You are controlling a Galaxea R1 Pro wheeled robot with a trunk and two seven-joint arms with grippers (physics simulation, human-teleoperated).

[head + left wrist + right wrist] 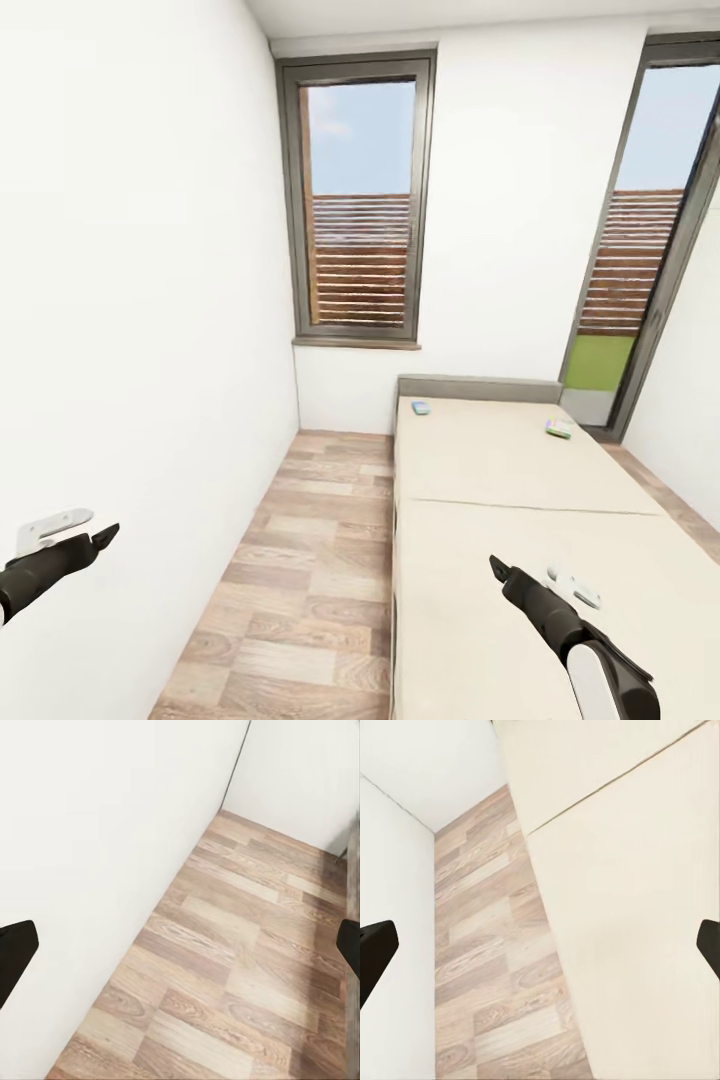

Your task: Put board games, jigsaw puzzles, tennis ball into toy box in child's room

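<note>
The bed (500,470) with its beige mattress stretches ahead on the right. Two board games lie near its headboard: a small blue one (420,407) at the left and a green-white one (559,428) at the right. My left gripper (98,537) hovers open and empty beside the left wall. Over the near part of the mattress (637,870), my right gripper (503,572) is open and holds nothing. Both are far from the games. In each wrist view the black fingertips (15,949) (376,945) stand wide apart. The table, toy box, jigsaw puzzles and tennis ball are out of view.
A strip of wood floor (300,560) runs between the white left wall (130,350) and the bed. A window (360,200) is in the far wall, and a tall glazed door (640,270) stands at the right behind the bed.
</note>
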